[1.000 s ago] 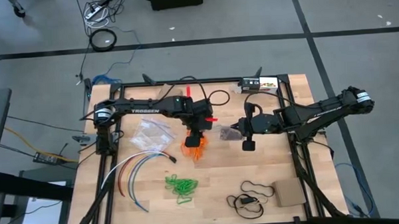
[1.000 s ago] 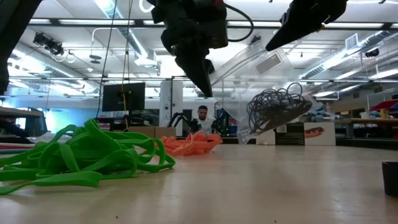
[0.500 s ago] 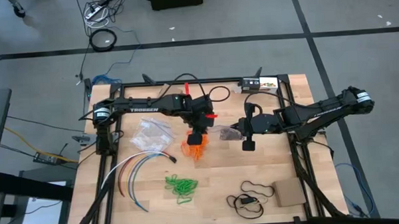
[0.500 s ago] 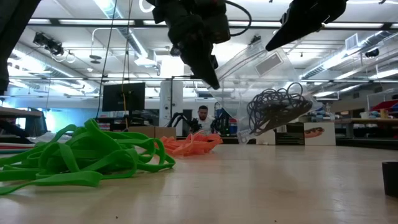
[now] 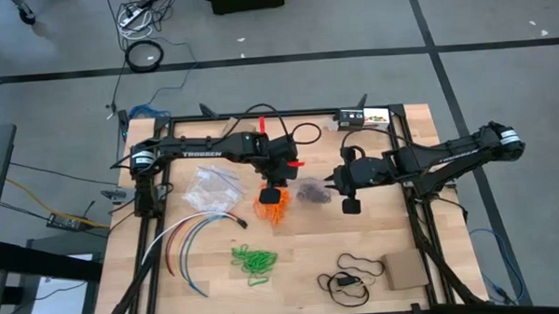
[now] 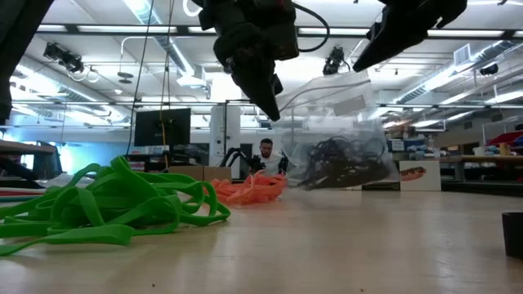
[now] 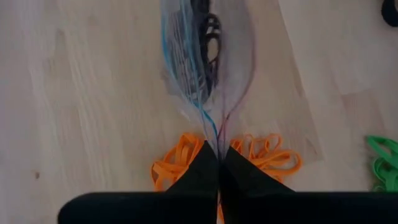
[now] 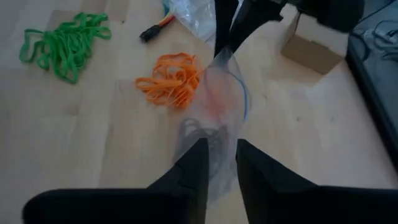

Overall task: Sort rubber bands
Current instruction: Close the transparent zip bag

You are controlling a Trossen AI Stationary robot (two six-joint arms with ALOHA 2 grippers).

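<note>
The dark rubber bands [image 6: 339, 162] sit inside a clear plastic bag [image 5: 311, 189], which still hangs in mid-air from the left claw. The left claw [image 7: 219, 163] has pinched shut on the bag's edge; the right claw [image 8: 221, 158] has parted, letting go. The green heap [image 5: 254, 261] lies apart, likely unbagged work.

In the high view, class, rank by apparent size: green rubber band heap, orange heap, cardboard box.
1. Green heap
2. Cardboard box, close to the green heap
3. Orange heap, partly hidden under the left gripper, so unsure
</note>
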